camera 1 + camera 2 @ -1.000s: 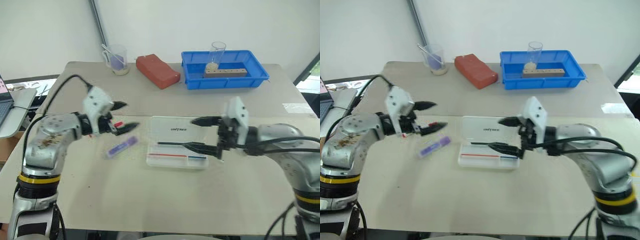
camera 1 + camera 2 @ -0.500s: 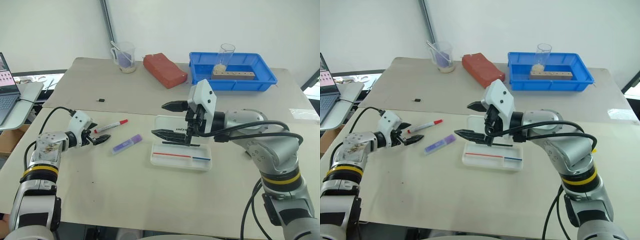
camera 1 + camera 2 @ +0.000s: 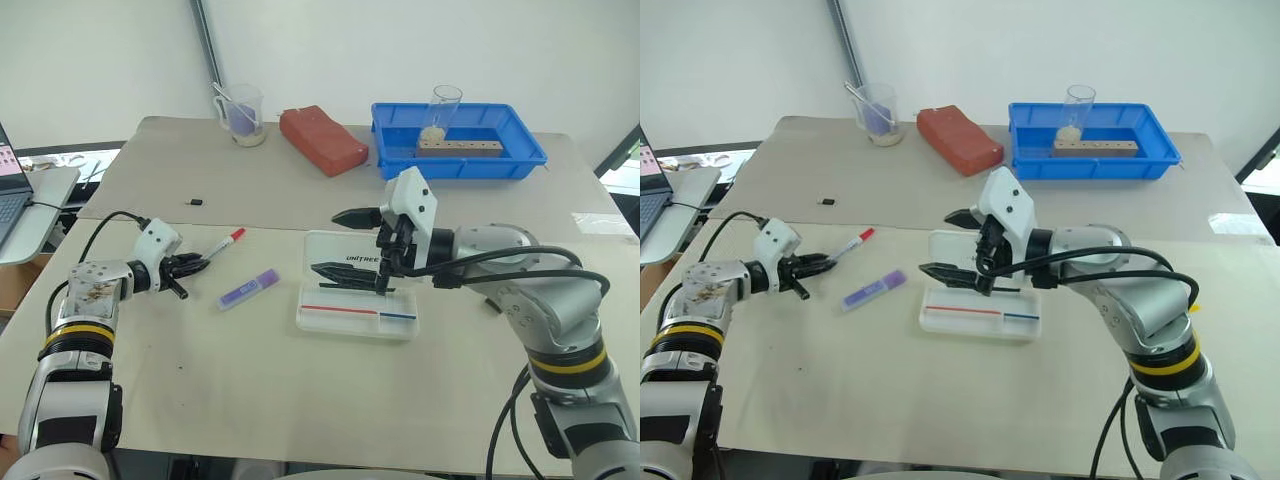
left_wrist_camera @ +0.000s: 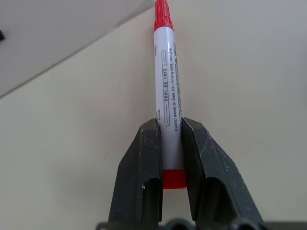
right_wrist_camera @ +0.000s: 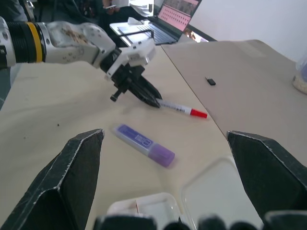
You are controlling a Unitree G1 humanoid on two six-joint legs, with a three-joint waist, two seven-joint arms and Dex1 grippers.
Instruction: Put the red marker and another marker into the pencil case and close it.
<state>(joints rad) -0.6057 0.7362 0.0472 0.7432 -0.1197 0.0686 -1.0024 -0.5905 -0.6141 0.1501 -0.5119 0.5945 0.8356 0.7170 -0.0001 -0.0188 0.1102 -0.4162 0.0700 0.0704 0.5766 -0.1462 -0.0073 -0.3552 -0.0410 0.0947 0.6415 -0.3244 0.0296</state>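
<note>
On the matte beige worktop [image 3: 300,400], the left pincer [image 4: 170,143] is clamped on the tail end of the slim white-barrelled red marker [image 4: 167,91]; its two flat black fingers [image 4: 139,177] press against either side of the smooth barrel, just above the red end plug. The marker lies low along the surface, its red cap [image 3: 237,235] pointing away toward the seam between the two worktop panels.

Just beside it, apart from both pincers, lies the short, thick lavender marker with a pale label [image 3: 248,291], flat on the worktop between the left pincer and the flat white translucent plastic pencil case [image 3: 358,300]. The case has rounded corners and small black lettering, and a thin red and blue stripe runs across it.

The right pincer [image 3: 344,243] hovers over the case with its tapered black fingers [image 5: 72,177] spread wide apart, holding nothing.

At the far edge stand a glossy blue plastic tray [image 3: 520,150], a brick-red block [image 3: 320,140] and a clear beaker [image 3: 240,115].
</note>
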